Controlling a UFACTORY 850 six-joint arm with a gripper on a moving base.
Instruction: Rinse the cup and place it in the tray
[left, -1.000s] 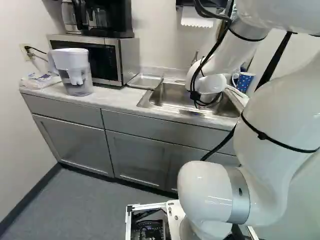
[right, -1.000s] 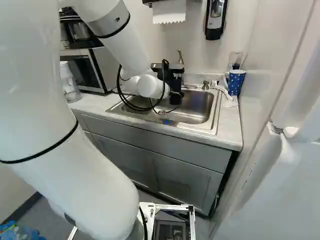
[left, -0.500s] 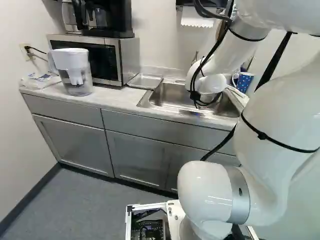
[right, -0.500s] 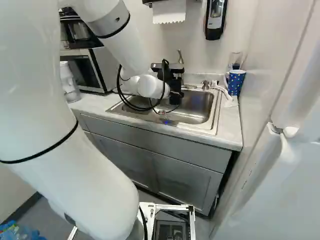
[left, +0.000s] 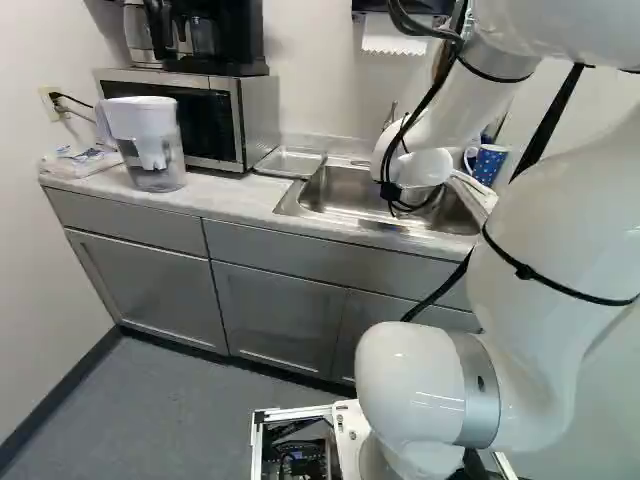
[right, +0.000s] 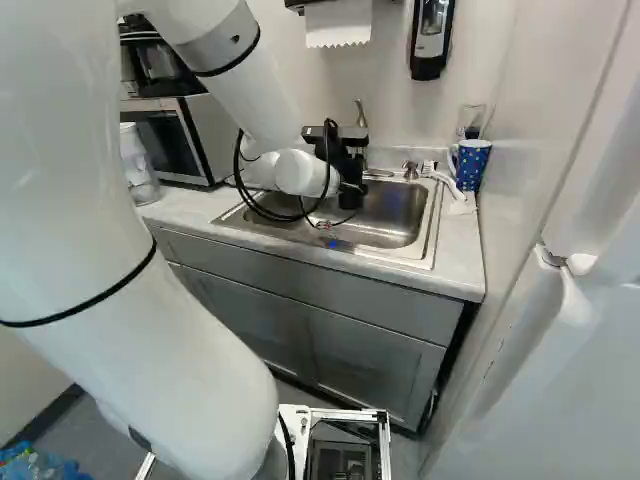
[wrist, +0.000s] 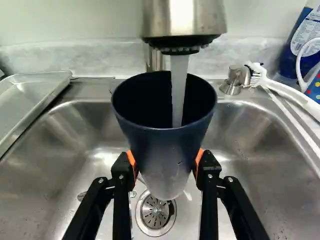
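In the right base view my black gripper (right: 345, 165) is over the sink (right: 432, 235), close to the faucet (right: 361, 116); its fingertips cannot be made out there. The wrist view shows the gripper (wrist: 166, 162) shut on a dark blue, tapering cup (wrist: 165, 150), one orange pad against each side. The cup's mouth is up, under the faucet head (wrist: 183, 20), and a stream of water (wrist: 178, 90) runs into it. Beside the sink lies a shallow metal tray (left: 290, 163), also visible in the wrist view as a tray (wrist: 32, 97).
A white dish brush (wrist: 290, 92) and a metal knob (wrist: 232, 80) stand at the sink's back rim. Near the wall is a blue dotted mug (right: 471, 165). Further along the counter are a water pitcher (left: 150, 145) and a microwave (left: 190, 115). The drain (wrist: 156, 212) lies below the cup.
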